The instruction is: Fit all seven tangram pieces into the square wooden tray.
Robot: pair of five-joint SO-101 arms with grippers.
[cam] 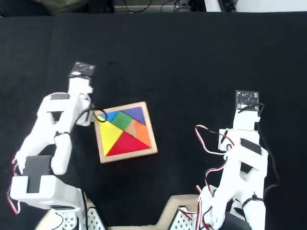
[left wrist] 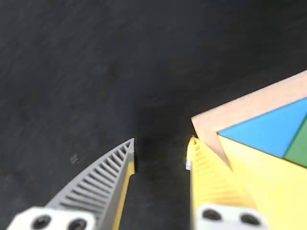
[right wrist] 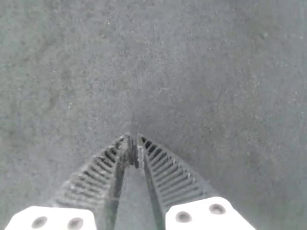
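Our left gripper [left wrist: 160, 153] hangs spread at the tray's [cam: 130, 155] far left corner, one finger [left wrist: 206, 177] over the rim. The tray, packed with pieces [cam: 125, 142], lies left of the table's [cam: 192, 72] middle. The right gripper [right wrist: 133, 143], pinched empty, sits well apart.

The white left arm [cam: 53, 129] is bent at the elbow and its left gripper [left wrist: 162, 152] points down with the ribbed grey and yellow fingers [left wrist: 110, 177] standing apart, while the white right arm [cam: 244, 153] reaches forward and its right gripper [right wrist: 133, 149] has both grey ribbed fingers [right wrist: 163, 177] pressed together at the tips.
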